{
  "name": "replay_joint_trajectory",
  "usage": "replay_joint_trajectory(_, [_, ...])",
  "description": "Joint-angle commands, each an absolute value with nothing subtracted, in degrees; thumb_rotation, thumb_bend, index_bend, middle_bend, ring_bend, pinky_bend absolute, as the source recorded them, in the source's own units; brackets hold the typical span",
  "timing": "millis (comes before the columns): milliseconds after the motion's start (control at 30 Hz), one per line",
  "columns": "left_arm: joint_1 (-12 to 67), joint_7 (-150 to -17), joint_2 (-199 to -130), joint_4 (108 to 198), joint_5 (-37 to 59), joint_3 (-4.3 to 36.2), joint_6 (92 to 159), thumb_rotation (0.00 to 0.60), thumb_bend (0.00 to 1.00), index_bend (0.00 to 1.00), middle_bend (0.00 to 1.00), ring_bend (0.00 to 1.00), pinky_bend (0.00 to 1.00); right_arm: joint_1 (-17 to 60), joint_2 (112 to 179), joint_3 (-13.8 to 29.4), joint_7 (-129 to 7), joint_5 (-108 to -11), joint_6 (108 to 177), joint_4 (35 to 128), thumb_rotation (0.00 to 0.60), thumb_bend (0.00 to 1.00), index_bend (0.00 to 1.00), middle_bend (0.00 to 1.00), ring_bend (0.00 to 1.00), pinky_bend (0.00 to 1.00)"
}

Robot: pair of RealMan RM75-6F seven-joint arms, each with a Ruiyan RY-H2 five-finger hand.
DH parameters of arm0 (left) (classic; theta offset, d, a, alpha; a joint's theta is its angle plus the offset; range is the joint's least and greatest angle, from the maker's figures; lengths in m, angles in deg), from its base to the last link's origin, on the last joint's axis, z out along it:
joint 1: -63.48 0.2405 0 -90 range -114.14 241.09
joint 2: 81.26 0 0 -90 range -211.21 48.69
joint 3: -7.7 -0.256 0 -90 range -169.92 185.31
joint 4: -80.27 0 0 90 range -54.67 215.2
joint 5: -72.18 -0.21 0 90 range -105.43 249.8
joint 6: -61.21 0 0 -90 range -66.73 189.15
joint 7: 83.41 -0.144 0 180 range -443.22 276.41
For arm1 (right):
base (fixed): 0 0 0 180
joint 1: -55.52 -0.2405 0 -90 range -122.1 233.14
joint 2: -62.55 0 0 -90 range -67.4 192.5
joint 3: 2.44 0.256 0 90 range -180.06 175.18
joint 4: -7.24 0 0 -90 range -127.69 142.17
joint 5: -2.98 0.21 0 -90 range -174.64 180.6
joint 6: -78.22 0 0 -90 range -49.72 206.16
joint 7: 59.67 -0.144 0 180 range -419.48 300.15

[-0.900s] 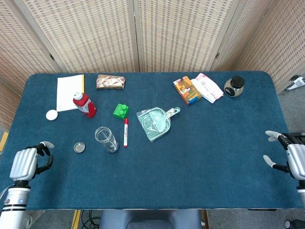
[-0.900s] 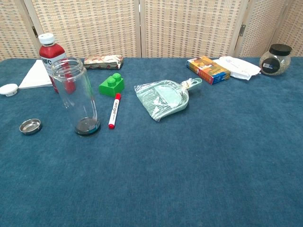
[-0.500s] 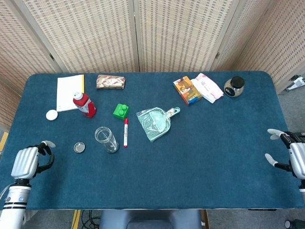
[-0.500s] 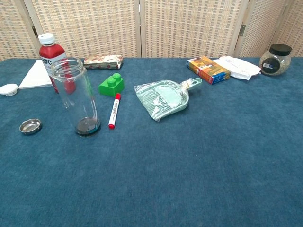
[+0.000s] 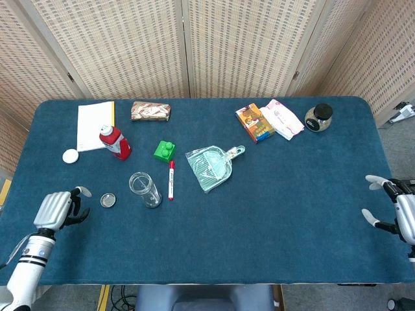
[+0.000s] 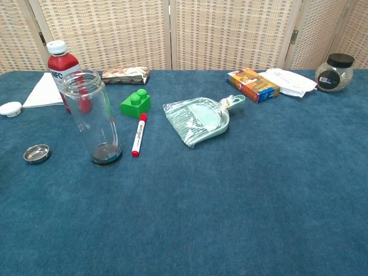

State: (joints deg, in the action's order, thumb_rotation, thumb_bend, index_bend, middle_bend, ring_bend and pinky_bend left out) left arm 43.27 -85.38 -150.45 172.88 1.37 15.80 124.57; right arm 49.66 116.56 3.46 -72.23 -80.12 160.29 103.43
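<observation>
Head view: left hand [image 5: 57, 208] sits low at the near-left corner of the blue worktop [image 5: 292, 214], fingers curled in, nothing in them, its back turned up. Nearest thing to it is a small metal lid [image 5: 108, 199], lying flat just beside the fingertips, toward the worktop's middle and a touch further from the robot. Hand and lid are apart, not touching.

Beyond the lid, on the same line, stands a clear glass jar [image 5: 144, 189], upright, mouth open, dark residue at the bottom as seen from the chest view. A red-capped marker [image 5: 171, 179] lies just past the jar, its long axis running away from the robot, red cap at the far end.

Right hand [image 5: 397, 211] hangs at the far right edge, fingers spread, holding nothing, well apart from everything on the cloth. The left hand is much the nearer to the lid and jar.

Chest view shows neither hand.

Further back: red bottle [image 5: 115, 142] with white cap, white round cap [image 5: 70, 155], notepad [image 5: 95, 125], green block [image 5: 165, 150], pale green dustpan [image 5: 211, 167], wrapped snack packet [image 5: 150, 111], orange box [image 5: 254, 122], white pouch [image 5: 283, 118], dark-lidded jar [image 5: 318, 117].
</observation>
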Motion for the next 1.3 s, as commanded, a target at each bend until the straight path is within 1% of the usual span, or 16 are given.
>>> replay_joint_trajectory(33, [40.75,-85.65,-152.64,169.85,2.85,16.02,120.96,0.600,0.33,0.40,0.86,0.86,0.96,49.76,116.43,3.42,-72.11,-80.01,160.31,103.56,0.600,0.22,0.26,0.38,0.24,0.33])
replay_joint_trajectory(133, [39.14,-86.73,-154.20,168.16,3.96,16.15,118.87,0.600,0.32,0.40,0.89,0.90,1.00,49.88,116.28,3.41,-71.93,-80.02,160.47,103.79,0.600,0.22,0.26,0.38,0.24,0.33])
replay_joint_trajectory(433, [35.23,-91.95,-158.96,162.55,9.37,16.66,114.54,0.600,0.32,0.41,0.96,0.98,1.00,50.10,115.80,3.44,-71.85,-80.05,160.73,104.04,0.600,0.22,0.26,0.38,0.24,0.33])
replay_joint_trajectory(700, [33.19,-94.51,-160.75,159.51,14.00,16.80,111.65,0.600,0.32,0.43,0.97,0.99,1.00,50.24,115.52,3.37,-71.96,-80.06,160.71,104.07,0.600,0.22,0.26,0.38,0.24,0.33])
replay_joint_trajectory(1033, [31.98,-96.40,-161.83,157.97,18.47,16.60,110.14,0.600,0.32,0.46,0.97,0.99,1.00,50.39,115.31,3.43,-72.00,-80.13,160.97,104.43,0.600,0.22,0.26,0.38,0.24,0.33])
replay_joint_trajectory(1300, [31.68,-95.93,-163.62,155.76,19.57,16.43,110.19,0.600,0.32,0.49,0.97,0.99,1.00,50.83,115.07,3.30,-72.12,-80.09,161.38,104.68,0.600,0.22,0.26,0.38,0.24,0.33])
